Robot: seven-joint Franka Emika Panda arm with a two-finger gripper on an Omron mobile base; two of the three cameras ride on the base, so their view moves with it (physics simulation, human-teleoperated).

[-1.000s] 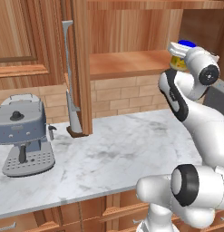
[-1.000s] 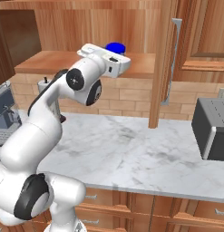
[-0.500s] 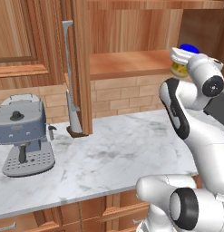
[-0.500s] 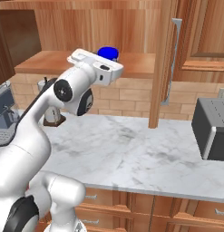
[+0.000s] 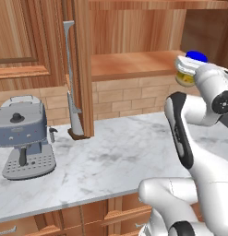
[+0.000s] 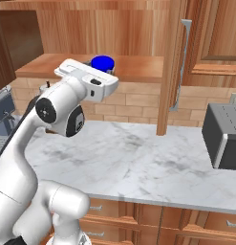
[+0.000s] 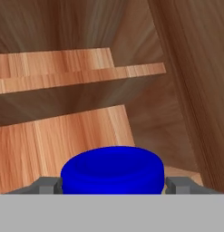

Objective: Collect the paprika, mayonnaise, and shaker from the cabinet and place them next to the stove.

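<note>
Left to right, left base view: espresso machine (image 5: 24,133) on the marble counter (image 5: 115,156); open cabinet (image 5: 134,64) door with bar handle (image 5: 71,83); gripper (image 5: 189,69) clamped on the mayonnaise (image 5: 188,73), fingertips (image 7: 46,185) flanking its blue lid at the shelf's front edge.

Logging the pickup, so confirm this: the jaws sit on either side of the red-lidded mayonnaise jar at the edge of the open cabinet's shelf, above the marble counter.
Wrong in one respect: the lid is blue, not red. The hand view shows the mayonnaise jar's blue lid between the two fingertips, and the left base view shows it too. The rest stands: the jar is at the edge of the cabinet shelf, above the marble counter.
</note>
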